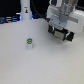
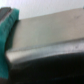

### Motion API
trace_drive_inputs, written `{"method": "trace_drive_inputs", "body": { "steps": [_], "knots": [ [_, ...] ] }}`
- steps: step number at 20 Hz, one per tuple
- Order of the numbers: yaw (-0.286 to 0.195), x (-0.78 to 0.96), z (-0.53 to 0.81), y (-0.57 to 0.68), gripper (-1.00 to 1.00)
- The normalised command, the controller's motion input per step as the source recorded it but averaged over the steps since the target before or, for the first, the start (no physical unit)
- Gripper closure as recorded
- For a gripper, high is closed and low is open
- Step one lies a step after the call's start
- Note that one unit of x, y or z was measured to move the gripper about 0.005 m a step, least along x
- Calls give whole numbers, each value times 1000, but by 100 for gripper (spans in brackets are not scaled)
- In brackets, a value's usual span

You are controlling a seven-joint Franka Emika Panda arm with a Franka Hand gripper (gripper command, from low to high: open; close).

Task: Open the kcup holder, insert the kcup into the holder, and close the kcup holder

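The kcup [image 1: 30,44] stood upright on the pale table [image 1: 30,70], green top up, alone and well apart from the claw [image 1: 61,36], which hung toward the exterior view's right. Standing free like that, it looked ready to be picked up, but nothing touched it, so the insert step was judged not yet begun.

The claw sat low, at or just above the table, under the white wrist of the arm [image 1: 65,17]. A dark boxy shape lay at the claw, probably the kcup holder [image 1: 64,35], though the exterior view was too blurred to separate holder from claw. That closeness suggested the arm was working on the holder's front rather than on the kcup.

The wrist view was filled by a smooth grey-black surface [image 2: 47,37] pressed close to the lens, with a teal-padded fingertip [image 2: 10,32] beside it. Whether the claw was spread or pressed together, or pinching a handle, could not be told from either picture.

A white bottle-like post [image 1: 25,9] stood farther back, beyond the kcup.
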Motion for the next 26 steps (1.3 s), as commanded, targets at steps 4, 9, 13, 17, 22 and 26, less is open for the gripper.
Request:
{"method": "trace_drive_inputs", "body": {
  "steps": [4,9,13,17,22,26],
  "knots": [
    [-77,908,241,-370,100],
    [-82,863,237,-434,100],
    [-81,801,207,-464,100],
    [-71,697,199,-474,100],
    [-108,107,426,-88,-100],
    [-127,113,448,-144,-100]
  ]
}}
